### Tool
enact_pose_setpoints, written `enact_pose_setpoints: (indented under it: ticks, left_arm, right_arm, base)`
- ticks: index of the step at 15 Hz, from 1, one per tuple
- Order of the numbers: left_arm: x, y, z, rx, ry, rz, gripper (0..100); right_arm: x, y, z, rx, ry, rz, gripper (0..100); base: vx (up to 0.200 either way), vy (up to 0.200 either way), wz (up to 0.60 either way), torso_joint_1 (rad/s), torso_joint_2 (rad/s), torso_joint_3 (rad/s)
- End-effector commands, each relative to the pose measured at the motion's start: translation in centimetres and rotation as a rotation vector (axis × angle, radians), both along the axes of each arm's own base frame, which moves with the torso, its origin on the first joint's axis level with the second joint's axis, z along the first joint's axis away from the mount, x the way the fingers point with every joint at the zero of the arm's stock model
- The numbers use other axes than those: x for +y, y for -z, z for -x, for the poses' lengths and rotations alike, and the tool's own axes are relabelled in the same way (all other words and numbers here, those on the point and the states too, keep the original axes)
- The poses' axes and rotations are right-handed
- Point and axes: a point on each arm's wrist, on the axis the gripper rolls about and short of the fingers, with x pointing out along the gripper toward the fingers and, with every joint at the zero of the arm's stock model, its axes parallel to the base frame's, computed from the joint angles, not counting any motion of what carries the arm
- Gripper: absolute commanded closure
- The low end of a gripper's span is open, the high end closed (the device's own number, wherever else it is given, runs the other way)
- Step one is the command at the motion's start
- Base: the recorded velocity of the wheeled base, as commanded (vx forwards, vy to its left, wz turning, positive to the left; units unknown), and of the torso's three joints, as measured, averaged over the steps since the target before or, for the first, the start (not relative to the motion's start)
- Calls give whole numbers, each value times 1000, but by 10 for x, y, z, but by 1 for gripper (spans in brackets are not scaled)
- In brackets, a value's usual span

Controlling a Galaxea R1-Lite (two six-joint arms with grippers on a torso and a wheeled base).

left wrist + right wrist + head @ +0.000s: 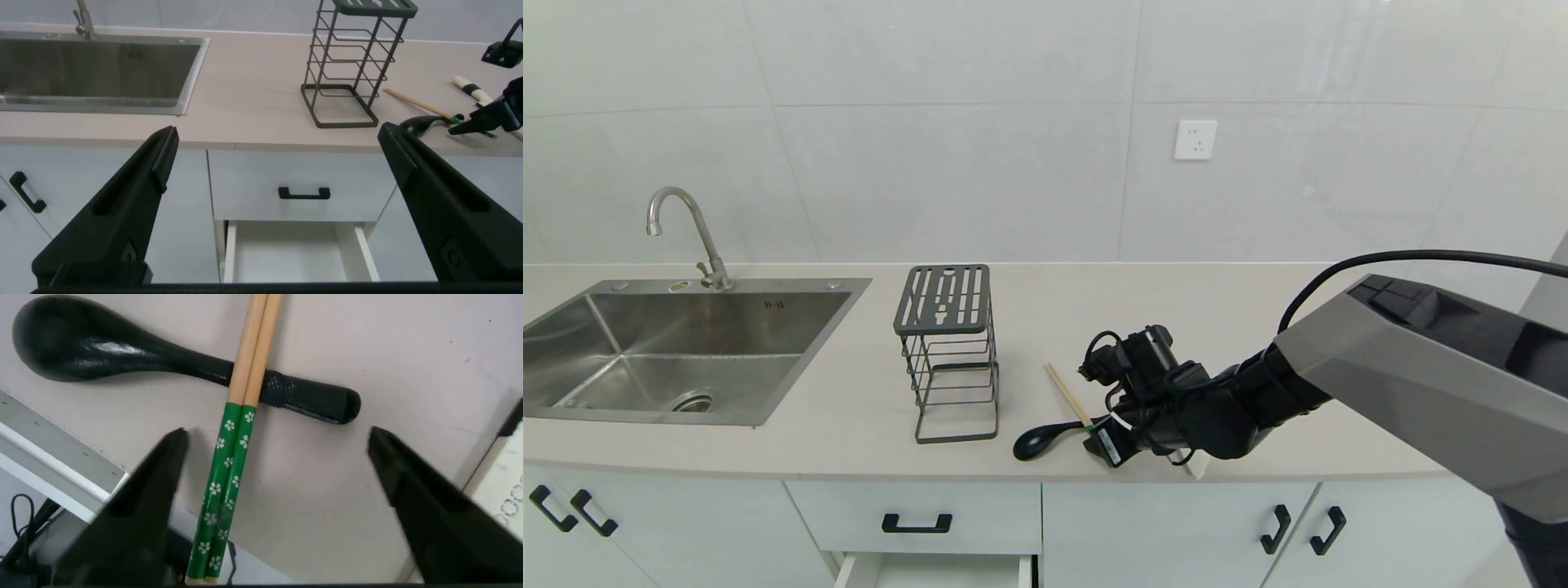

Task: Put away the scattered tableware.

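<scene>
Spread wide, the right gripper (1101, 439) sits low on the countertop (1225, 327), in the lower middle of the head view, just right of the rack. From its wrist camera you can see both dark fingers (147, 498) standing well apart, one on either side of the chopsticks (245, 416), and neither seems to touch them. The pair lies flat and side by side, with bare wood at the far end and a green flowered stretch nearest the camera. They cross over the handle of a black spoon (122, 351), which rests on the counter close to its front edge with its bowl pointing towards the wire rack (952, 351).

That rack is dark metal with a slotted top. It stands upright in the centre of the head view, just left of the spoon and apart from it. Further left is the steel sink (572, 327) with its curved faucet (686, 229).

The left gripper (278, 135) hangs in front of the cabinets above counter height, its jaws also far apart with nothing between them. Beneath it a drawer (286, 249) is pulled out, under a shut one with a black handle (304, 193).

A small white piece (1194, 468) pokes out by the counter edge under the right arm, though I can't make out what it is
</scene>
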Motion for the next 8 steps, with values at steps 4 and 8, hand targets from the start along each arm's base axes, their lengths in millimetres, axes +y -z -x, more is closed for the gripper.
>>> enact_pose_setpoints:
  ticks: [4,8]
  left_arm:
    - [0,0,0,2,-22,3,0]
    - [0,0,0,0,-22,5,0]
  right_arm:
    - [0,3,-9,-14,38,-1,100]
    - [-19,-24,-32,-98,123,-34,100]
  base:
    - [0,0,0,0,0,0]
    - [0,0,0,0,0,0]
